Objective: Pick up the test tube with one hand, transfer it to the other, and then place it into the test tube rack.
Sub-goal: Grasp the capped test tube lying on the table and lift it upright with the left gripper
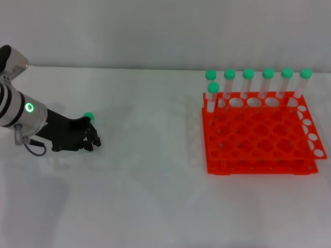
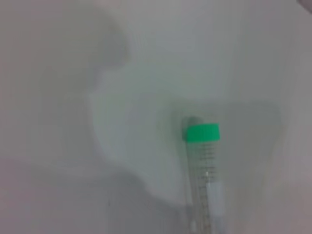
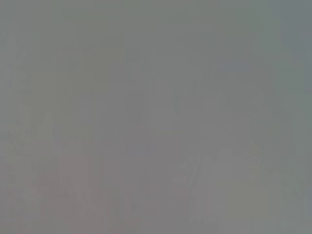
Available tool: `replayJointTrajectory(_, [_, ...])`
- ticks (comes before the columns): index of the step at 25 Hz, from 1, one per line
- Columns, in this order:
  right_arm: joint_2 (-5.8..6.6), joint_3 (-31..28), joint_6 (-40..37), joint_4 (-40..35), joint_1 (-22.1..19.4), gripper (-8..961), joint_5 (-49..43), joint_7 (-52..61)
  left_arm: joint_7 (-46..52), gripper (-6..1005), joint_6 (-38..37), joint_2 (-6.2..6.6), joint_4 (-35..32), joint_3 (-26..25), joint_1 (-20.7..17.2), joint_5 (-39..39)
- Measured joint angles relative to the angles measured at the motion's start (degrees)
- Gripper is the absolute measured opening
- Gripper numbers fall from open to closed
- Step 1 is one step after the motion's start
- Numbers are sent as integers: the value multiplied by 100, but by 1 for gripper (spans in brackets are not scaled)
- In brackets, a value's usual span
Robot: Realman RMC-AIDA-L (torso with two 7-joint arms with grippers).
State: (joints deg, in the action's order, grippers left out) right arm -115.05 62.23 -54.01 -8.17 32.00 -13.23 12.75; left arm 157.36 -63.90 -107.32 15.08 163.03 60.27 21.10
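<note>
Left gripper [image 1: 89, 138] low over white table [image 1: 155, 196], at table's left side. We cannot tell how wide or closed its fingers stand. Test tube [image 2: 204, 175] is held in gripper, green cap [image 1: 88, 117] peeking out behind it. Orange-red test tube rack [image 1: 258, 139] well apart to right, seven capped tubes [image 1: 248, 85] upright in it. Right gripper out of sight.

We judge tube light, stiff, smooth and slippery, prone to roll; best hold: mid-barrel, just below cap.
</note>
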Motion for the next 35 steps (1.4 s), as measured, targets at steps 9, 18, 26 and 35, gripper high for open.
replayJointTrajectory(9, [2, -24, -16, 0, -11, 855, 23, 0, -190, 300, 22, -3, 3, 0, 125, 14])
replayJointTrajectory(18, [9, -7, -23, -8, 4, 855, 10, -21, 65, 516, 96, -23, -15, 9, 136, 189])
replayJointTrajectory(26, [9, -20, -32, -9, -2, 854, 5, -31, 286, 506, 400, -31, -52, 9, 226, 464])
replayJointTrajectory(35, [6, -13, -31, -9, -9, 854, 17, -36, 369, 485, 504, -66, -87, 9, 312, 536])
